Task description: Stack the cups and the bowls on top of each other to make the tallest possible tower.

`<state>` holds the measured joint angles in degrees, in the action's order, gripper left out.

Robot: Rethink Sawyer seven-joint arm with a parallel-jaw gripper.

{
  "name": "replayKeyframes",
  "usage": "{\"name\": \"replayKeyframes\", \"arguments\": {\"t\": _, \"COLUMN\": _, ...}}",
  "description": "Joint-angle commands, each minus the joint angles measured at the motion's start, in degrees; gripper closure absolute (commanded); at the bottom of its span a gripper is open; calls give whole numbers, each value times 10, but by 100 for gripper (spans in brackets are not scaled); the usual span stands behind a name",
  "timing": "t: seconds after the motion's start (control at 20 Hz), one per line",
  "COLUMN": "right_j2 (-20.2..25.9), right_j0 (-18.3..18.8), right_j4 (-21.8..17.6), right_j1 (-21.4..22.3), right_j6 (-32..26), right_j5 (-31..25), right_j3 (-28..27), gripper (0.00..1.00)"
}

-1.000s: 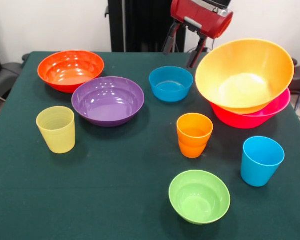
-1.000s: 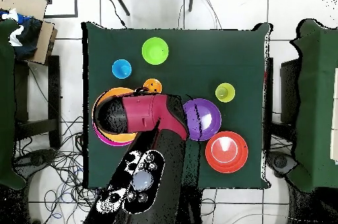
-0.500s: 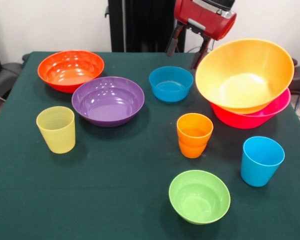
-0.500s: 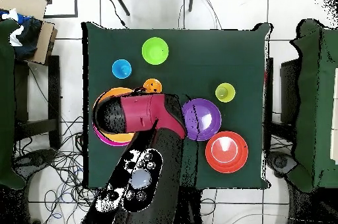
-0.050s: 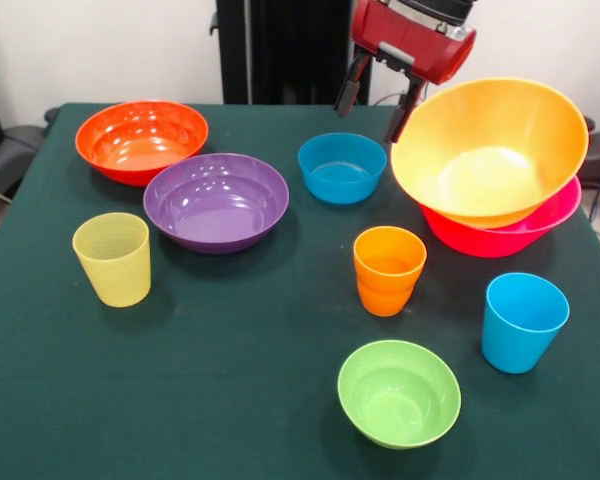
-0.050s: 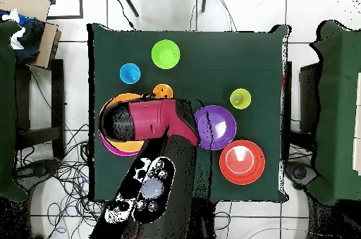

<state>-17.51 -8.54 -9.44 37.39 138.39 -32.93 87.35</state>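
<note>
Claw [image 5: 373, 108] (fingers spread, empty) hangs above the blue bowl [image 5: 342, 167]

In the overhead view the red arm [image 6: 151, 120] covers the small blue bowl completely, most of the large orange bowl [image 6: 113, 102] and pink bowl [image 6: 113, 148], and the purple bowl's [image 6: 218, 127] near edge. In the front view the arm [image 5: 412, 35] is cut off by the top edge above the blue bowl [image 5: 342, 167].

One big bowl [image 5: 490, 150] sits tilted in another [image 5: 540, 232], with a cup [image 5: 523, 321] in front and three bowls [image 5: 342, 167] left of it.
</note>
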Motion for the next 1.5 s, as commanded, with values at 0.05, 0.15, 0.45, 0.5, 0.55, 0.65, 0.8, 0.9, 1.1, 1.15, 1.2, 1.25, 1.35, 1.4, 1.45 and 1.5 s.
{"name": "replayKeyframes", "arguments": {"t": 0.05, "right_j2": 77, "right_j0": 26, "right_j4": -50, "right_j1": -20, "right_j6": -65, "right_j5": 25, "right_j3": 30, "gripper": 0}}
{"name": "replayKeyframes", "arguments": {"t": 0.15, "right_j2": 79, "right_j0": 29, "right_j4": -52, "right_j1": -20, "right_j6": -64, "right_j5": 30, "right_j3": 34, "gripper": 0}}
{"name": "replayKeyframes", "arguments": {"t": 0.45, "right_j2": 76, "right_j0": 30, "right_j4": -63, "right_j1": -31, "right_j6": -48, "right_j5": 72, "right_j3": 50, "gripper": 0}}
{"name": "replayKeyframes", "arguments": {"t": 0.5, "right_j2": 76, "right_j0": 31, "right_j4": -67, "right_j1": -33, "right_j6": -44, "right_j5": 81, "right_j3": 53, "gripper": 0}}
{"name": "replayKeyframes", "arguments": {"t": 0.55, "right_j2": 76, "right_j0": 30, "right_j4": -69, "right_j1": -36, "right_j6": -41, "right_j5": 88, "right_j3": 55, "gripper": 0}}
{"name": "replayKeyframes", "arguments": {"t": 0.65, "right_j2": 74, "right_j0": 28, "right_j4": -74, "right_j1": -41, "right_j6": -32, "right_j5": 99, "right_j3": 57, "gripper": 0}}
{"name": "replayKeyframes", "arguments": {"t": 0.8, "right_j2": 73, "right_j0": 27, "right_j4": -79, "right_j1": -49, "right_j6": -23, "right_j5": 115, "right_j3": 60, "gripper": 0}}
{"name": "replayKeyframes", "arguments": {"t": 0.9, "right_j2": 73, "right_j0": 28, "right_j4": -81, "right_j1": -54, "right_j6": -18, "right_j5": 126, "right_j3": 62, "gripper": 0}}
{"name": "replayKeyframes", "arguments": {"t": 1.1, "right_j2": 70, "right_j0": 28, "right_j4": -84, "right_j1": -65, "right_j6": -12, "right_j5": 145, "right_j3": 65, "gripper": 0}}
{"name": "replayKeyframes", "arguments": {"t": 1.15, "right_j2": 70, "right_j0": 29, "right_j4": -85, "right_j1": -67, "right_j6": -12, "right_j5": 149, "right_j3": 65, "gripper": 0}}
{"name": "replayKeyframes", "arguments": {"t": 1.2, "right_j2": 70, "right_j0": 30, "right_j4": -85, "right_j1": -69, "right_j6": -12, "right_j5": 153, "right_j3": 63, "gripper": 0}}
{"name": "replayKeyframes", "arguments": {"t": 1.25, "right_j2": 71, "right_j0": 32, "right_j4": -86, "right_j1": -72, "right_j6": -12, "right_j5": 159, "right_j3": 63, "gripper": 0}}
{"name": "replayKeyframes", "arguments": {"t": 1.35, "right_j2": 73, "right_j0": 36, "right_j4": -88, "right_j1": -75, "right_j6": -14, "right_j5": 166, "right_j3": 64, "gripper": 0}}
{"name": "replayKeyframes", "arguments": {"t": 1.4, "right_j2": 73, "right_j0": 37, "right_j4": -89, "right_j1": -76, "right_j6": -14, "right_j5": 169, "right_j3": 64, "gripper": 0}}
{"name": "replayKeyframes", "arguments": {"t": 1.45, "right_j2": 73, "right_j0": 39, "right_j4": -89, "right_j1": -77, "right_j6": -14, "right_j5": 172, "right_j3": 65, "gripper": 0}}
{"name": "replayKeyframes", "arguments": {"t": 1.5, "right_j2": 74, "right_j0": 40, "right_j4": -90, "right_j1": -77, "right_j6": -13, "right_j5": 175, "right_j3": 66, "gripper": 0}}
